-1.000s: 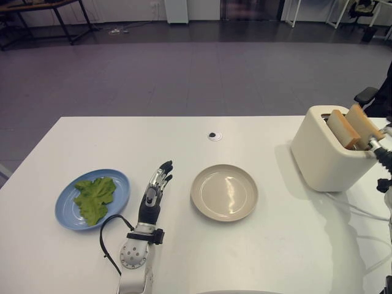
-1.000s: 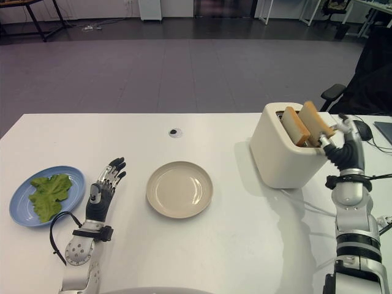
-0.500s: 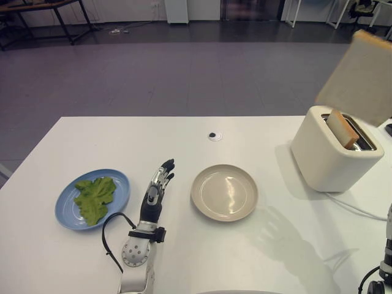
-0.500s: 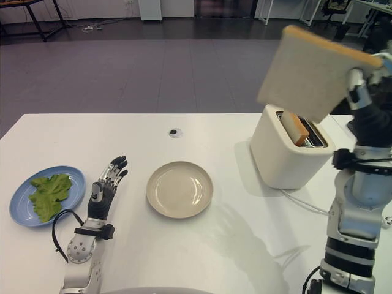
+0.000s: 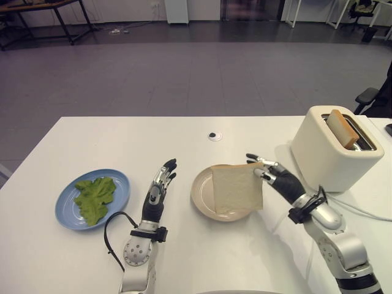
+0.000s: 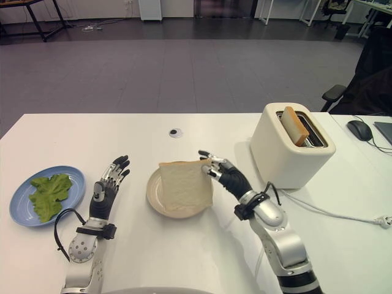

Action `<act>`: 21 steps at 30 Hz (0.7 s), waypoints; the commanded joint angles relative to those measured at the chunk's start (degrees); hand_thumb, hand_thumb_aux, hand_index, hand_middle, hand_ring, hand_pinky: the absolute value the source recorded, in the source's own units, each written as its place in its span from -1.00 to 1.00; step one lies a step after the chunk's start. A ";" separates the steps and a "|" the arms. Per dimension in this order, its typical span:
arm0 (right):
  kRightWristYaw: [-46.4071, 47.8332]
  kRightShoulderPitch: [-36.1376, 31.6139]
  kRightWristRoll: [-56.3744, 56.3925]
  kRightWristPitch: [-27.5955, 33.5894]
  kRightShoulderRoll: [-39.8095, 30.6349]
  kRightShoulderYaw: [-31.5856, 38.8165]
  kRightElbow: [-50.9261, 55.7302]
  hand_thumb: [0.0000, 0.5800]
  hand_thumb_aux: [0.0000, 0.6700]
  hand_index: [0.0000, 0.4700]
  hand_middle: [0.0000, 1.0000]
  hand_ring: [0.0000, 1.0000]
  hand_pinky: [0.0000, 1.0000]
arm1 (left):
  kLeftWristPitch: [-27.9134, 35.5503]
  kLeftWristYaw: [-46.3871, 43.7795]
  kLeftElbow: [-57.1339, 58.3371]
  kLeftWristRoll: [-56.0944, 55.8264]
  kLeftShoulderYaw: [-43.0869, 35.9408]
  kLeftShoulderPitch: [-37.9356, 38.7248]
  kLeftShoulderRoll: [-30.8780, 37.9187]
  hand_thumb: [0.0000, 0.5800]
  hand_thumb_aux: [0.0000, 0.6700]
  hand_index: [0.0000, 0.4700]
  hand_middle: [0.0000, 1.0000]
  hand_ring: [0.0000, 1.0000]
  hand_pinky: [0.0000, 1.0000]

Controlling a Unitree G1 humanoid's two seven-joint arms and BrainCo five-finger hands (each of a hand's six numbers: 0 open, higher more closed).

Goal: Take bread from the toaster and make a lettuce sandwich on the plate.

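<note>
Centrally, just right of the frame's middle, the right hand (image 5: 278, 179) pinches a slice of white bread (image 5: 237, 187) by its upper right corner, fingertips closed on the crust. The slice hangs nearly upright with its broad face toward the camera, over the right half of the beige plate (image 5: 199, 199). Its lower edge sits close to the plate's surface, but whether the two touch cannot be told. To the right of that hand, at the right edge of the frame, stands the cream toaster (image 5: 327, 153) with a second slice (image 5: 342, 128) poking up from one of its slots, tilted slightly. A white cable (image 6: 331, 211) runs from the toaster's base across the bench (image 5: 92, 135) toward the lower right. At the left of the frame a blue plate (image 5: 119, 184) carries a leaf of green lettuce (image 5: 95, 197), well apart from the beige plate. Between the two plates the left hand (image 5: 156, 193) is held above the bench, its fingers stretched out and slightly spread, pointing up the frame and holding nothing. A small round white disc with a black spot (image 5: 212, 135) sits on the bench top above the beige plate.
</note>
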 commanded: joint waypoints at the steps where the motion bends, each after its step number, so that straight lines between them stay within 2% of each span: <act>1: -1.14 -0.85 -4.64 -1.42 2.71 0.97 5.05 1.00 1.00 1.00 -1.00 -1.00 -1.00 | 0.66 0.24 -0.39 0.05 -0.18 -0.11 -0.11 -1.00 -1.00 -1.00 -1.00 -1.00 -1.00; 9: -2.45 -3.80 -13.96 -8.28 7.44 2.69 13.89 1.00 1.00 1.00 -1.00 -1.00 -1.00 | 0.84 0.23 -0.92 0.07 -0.46 0.13 -0.13 -1.00 -1.00 -1.00 -1.00 -1.00 -1.00; 15: -4.47 -6.32 -17.65 -11.99 10.75 1.45 18.37 1.00 1.00 1.00 -1.00 -1.00 -1.00 | 0.98 0.21 -1.21 0.06 -0.58 0.26 -0.15 -1.00 -1.00 -1.00 -1.00 -1.00 -1.00; 16: -4.90 -6.63 -18.20 -12.54 10.96 1.22 19.03 0.66 0.18 0.18 -1.00 -1.00 -1.00 | 0.99 0.20 -1.22 0.05 -0.59 0.25 -0.15 -1.00 -1.00 -1.00 -1.00 -1.00 -1.00; 17: -5.30 -6.90 -18.59 -13.08 11.23 0.83 19.81 -0.53 -0.75 -0.75 -1.00 -1.00 -1.00 | 0.97 0.19 -1.19 0.05 -0.59 0.23 -0.15 -1.00 -1.00 -1.00 -1.00 -1.00 -1.00; 18: -5.54 -7.13 -18.81 -13.46 11.44 0.47 20.50 -1.00 -1.00 -1.00 -1.00 -1.00 -1.00 | 0.96 0.19 -1.16 0.05 -0.59 0.21 -0.15 -1.00 -1.00 -1.00 -1.00 -1.00 -1.00; 21: -6.38 -7.60 -19.76 -15.33 11.91 -0.52 21.80 -1.00 -1.00 -1.00 -1.00 -1.00 -1.00 | 0.91 0.13 -1.05 0.01 -0.59 0.17 -0.14 -1.00 -1.00 -1.00 -1.00 -1.00 -1.00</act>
